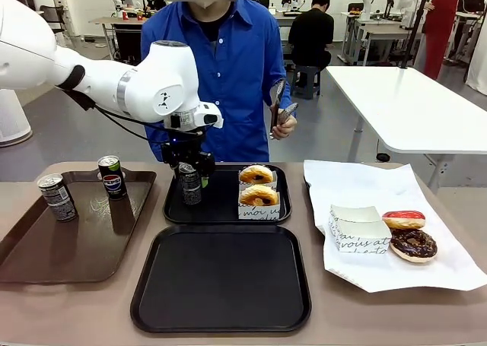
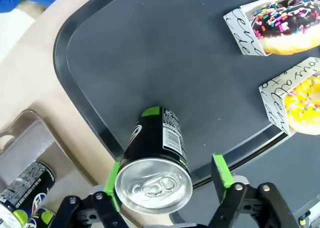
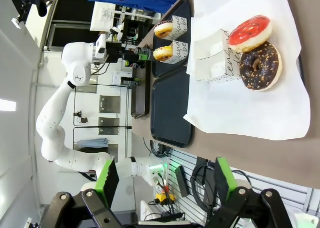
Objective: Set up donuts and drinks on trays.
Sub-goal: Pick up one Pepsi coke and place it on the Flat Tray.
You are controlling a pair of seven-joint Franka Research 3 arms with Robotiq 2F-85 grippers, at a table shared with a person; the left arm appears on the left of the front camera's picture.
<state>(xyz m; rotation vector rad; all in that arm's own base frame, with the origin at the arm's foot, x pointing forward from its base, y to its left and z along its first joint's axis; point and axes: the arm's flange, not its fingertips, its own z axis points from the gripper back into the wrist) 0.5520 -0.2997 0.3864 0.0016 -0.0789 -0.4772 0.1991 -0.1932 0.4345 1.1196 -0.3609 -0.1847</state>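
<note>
The left end effector [image 2: 167, 174] is at the left side of the far black tray [image 1: 221, 209], its jaws spread around a green-banded can [image 2: 159, 138]. The can stands upright on that tray near its rim. One green pad sits at the can's edge and the other stands clear of it, so the jaws do not clamp it. Two sleeved donuts [image 1: 257, 186] stand on the right side of the same tray. By the look of it, that tray is nearly set.

The near black tray [image 1: 221, 281] is bare, so roughly half the job appears to be left. Two more cans [image 1: 58, 197] stand on the brown tray [image 1: 68, 247] at the left. On the white paper sheet [image 1: 358, 270] lie a red-frosted donut [image 1: 403, 220], a chocolate donut [image 1: 413, 244] and paper sleeves [image 1: 358, 228].

The right end effector [image 3: 166, 179] hangs wide open and holds nothing. Across the counter [image 1: 342, 315], the person's hand [image 1: 283, 125] holds tongs.
</note>
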